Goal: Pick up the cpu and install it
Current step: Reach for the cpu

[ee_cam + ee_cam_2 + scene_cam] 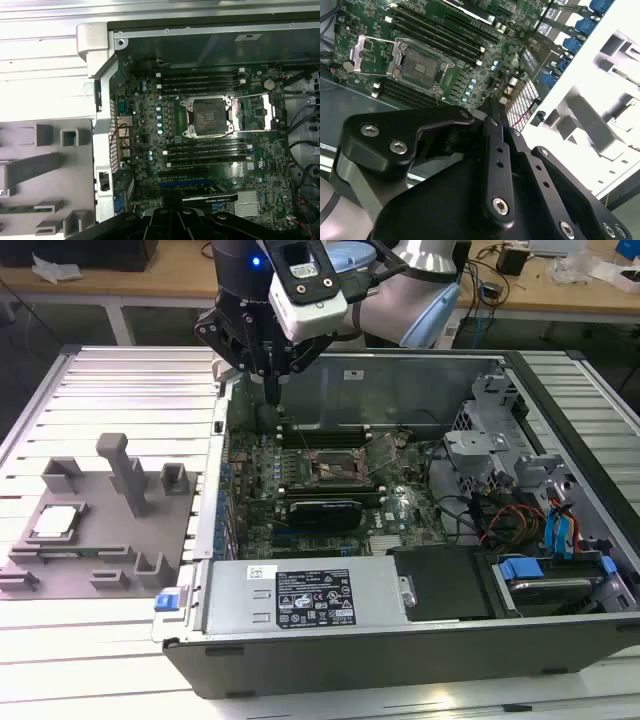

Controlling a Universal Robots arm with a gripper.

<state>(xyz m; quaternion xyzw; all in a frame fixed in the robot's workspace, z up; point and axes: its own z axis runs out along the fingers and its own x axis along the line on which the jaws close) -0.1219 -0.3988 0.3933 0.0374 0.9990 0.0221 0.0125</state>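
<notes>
Well, your shiny flat square cpu [55,522] lies at the exterior view's lower left, far from your pressed-together gripper [271,392].

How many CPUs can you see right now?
1: the cpu lies on the grey fixture at the exterior view's left; the socket holds none. Nothing suggests hidden ones.

Bright, even light (whites overexposed)

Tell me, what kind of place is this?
Probably a robotics lab or workshop: a robot gripper hangs over an open computer case lying on a slotted metal table, with wooden workbenches behind.
</notes>
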